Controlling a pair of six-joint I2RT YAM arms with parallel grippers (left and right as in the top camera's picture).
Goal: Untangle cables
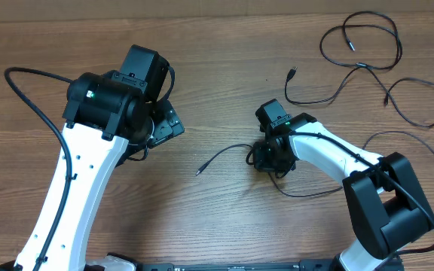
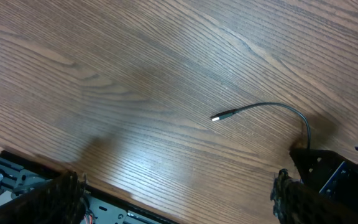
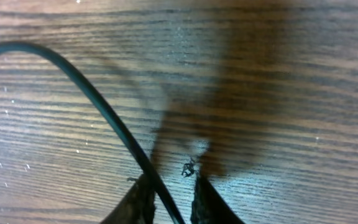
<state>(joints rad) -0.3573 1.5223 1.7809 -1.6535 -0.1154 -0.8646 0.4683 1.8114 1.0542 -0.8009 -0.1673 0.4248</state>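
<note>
right gripper [image 3: 169, 202] fingertips sit close either side of the black cable [image 3: 92, 99], one touching it and a sliver of gap at the other, so can't tell if the pinch is seated. confirm the grip first, then draw slowly along the table [image 1: 224, 45], away from the loose loops [image 1: 368, 45] at far right. left gripper [image 2: 173, 205] is spread wide and empty, hovering near the plug end [image 2: 217, 116].

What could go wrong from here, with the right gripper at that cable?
The cable lies against one finger of the right gripper, off-centre, so it may slip out on a lift. In the overhead view its slack seems to curve under the right arm; pulling could snag it there.
</note>
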